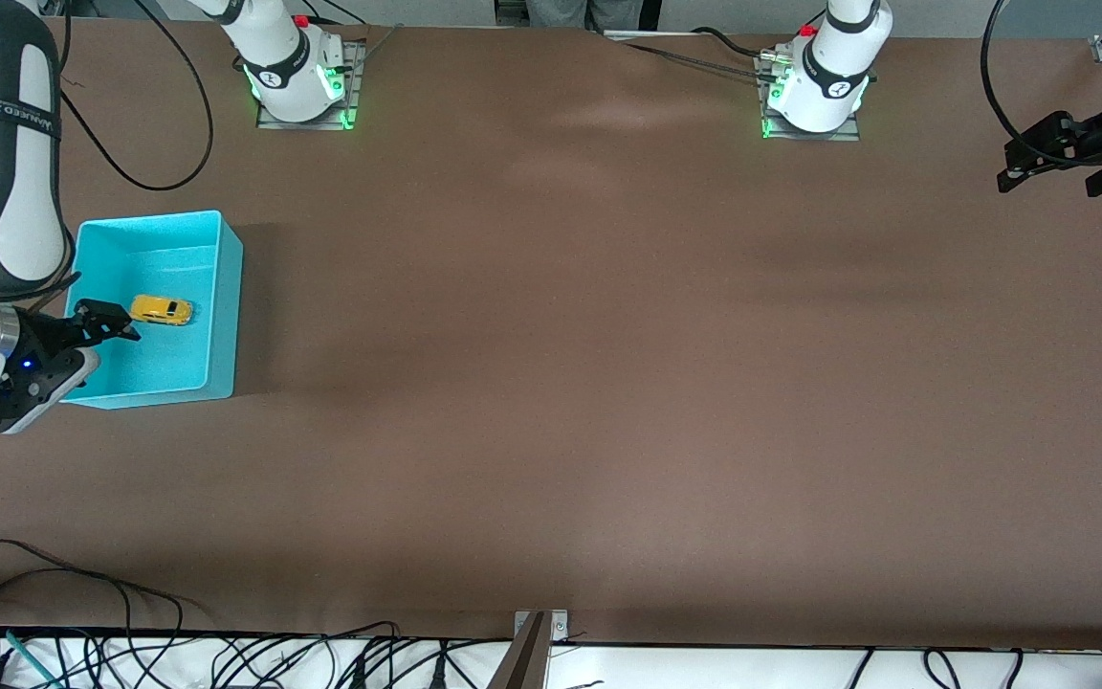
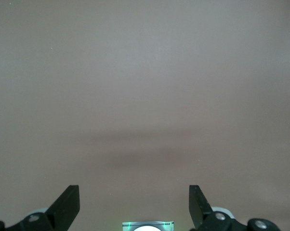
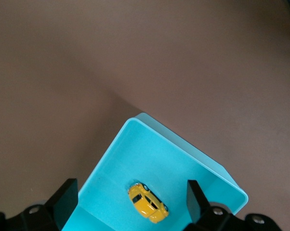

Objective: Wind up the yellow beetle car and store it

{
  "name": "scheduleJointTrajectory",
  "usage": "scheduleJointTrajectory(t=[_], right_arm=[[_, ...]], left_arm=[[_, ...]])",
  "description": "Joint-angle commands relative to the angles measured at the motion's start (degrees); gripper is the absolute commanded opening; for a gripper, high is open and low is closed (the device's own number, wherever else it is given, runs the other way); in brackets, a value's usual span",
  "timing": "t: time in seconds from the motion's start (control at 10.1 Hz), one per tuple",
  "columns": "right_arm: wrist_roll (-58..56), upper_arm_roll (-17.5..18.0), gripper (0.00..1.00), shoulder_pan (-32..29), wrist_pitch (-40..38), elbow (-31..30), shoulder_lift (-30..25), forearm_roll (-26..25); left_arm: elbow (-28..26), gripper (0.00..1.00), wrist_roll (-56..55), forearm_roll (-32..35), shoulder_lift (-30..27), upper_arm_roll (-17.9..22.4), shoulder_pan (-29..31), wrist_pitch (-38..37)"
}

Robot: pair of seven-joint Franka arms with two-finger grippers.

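The yellow beetle car [image 1: 162,310] was seen resting on the floor of the turquoise bin [image 1: 222,287], at the middle left of the front view, toward the right arm's end of the brown table [image 1: 608,383]. The right gripper [image 1: 103,321] was held over the bin beside the car, its fingers spread apart and empty. The left gripper [image 1: 1053,163], at the upper right edge of the frame, was kept waiting over bare table, fingers likewise apart.
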Motion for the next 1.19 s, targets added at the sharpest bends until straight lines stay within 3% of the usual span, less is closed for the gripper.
scheduleJointTrajectory(t=[0.0,0.6,1.09], right_arm=[[10.12,-0.18,1.00,1.03,-1.63,2.33,0.53,0.52],[37.28,-0.27,1.00,3.50,-1.71,2.41,-1.66,0.52],[45.22,-0.18,1.00,4.03,-5.49,2.33,-4.04,0.26]], left_arm=[[2.00,1.00,1.29,0.59,0.92,-0.18,0.32,-0.43],[2.00,1.00,1.29,0.59,0.92,-0.18,0.32,-0.51],[2.00,1.00,1.29,0.59,0.92,-0.18,0.40,-0.51]])
